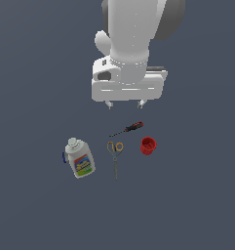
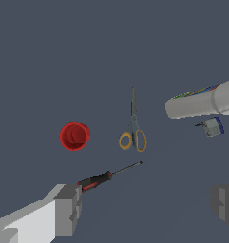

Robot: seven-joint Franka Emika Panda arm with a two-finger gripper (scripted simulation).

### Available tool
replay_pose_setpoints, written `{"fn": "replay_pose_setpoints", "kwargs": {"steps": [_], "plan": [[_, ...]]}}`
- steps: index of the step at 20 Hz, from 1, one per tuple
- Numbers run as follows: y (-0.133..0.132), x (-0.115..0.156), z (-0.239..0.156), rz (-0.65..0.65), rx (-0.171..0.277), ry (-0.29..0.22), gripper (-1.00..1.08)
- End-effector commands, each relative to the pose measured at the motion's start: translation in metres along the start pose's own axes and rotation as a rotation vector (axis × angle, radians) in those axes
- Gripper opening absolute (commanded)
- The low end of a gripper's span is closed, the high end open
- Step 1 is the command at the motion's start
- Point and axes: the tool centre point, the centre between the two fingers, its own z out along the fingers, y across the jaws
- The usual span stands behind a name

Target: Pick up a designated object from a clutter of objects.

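The small red cup (image 1: 148, 145) (image 2: 74, 136) stands on the dark floor at the exterior view's right of the clutter. Orange-handled scissors (image 1: 115, 155) (image 2: 133, 131) lie in the middle, and a white bottle (image 1: 80, 158) (image 2: 201, 101) with a colourful label stands at the exterior view's left. A thin red-and-black-handled screwdriver (image 1: 129, 129) (image 2: 104, 177) lies just behind the scissors. My gripper (image 1: 124, 104) (image 2: 144, 206) hangs open above and behind the clutter, nothing between its fingers (image 2: 68, 209), well apart from the cup.
A small blue-and-grey piece (image 2: 213, 126) shows beside the bottle in the wrist view. The floor (image 1: 36, 210) is a flat dark grey surface around the five objects.
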Motion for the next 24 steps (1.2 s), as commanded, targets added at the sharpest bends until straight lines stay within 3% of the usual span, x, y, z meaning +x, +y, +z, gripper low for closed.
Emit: {"fn": "replay_pose_setpoints", "kwargs": {"steps": [1, 11, 24], "plan": [[0.000, 0.000, 0.000, 0.000, 0.000, 0.000, 1.00], [0.020, 0.008, -0.004, 0.007, 0.002, 0.021, 1.00], [0.004, 0.015, 0.022, 0.006, -0.005, 0.019, 1.00]]}}
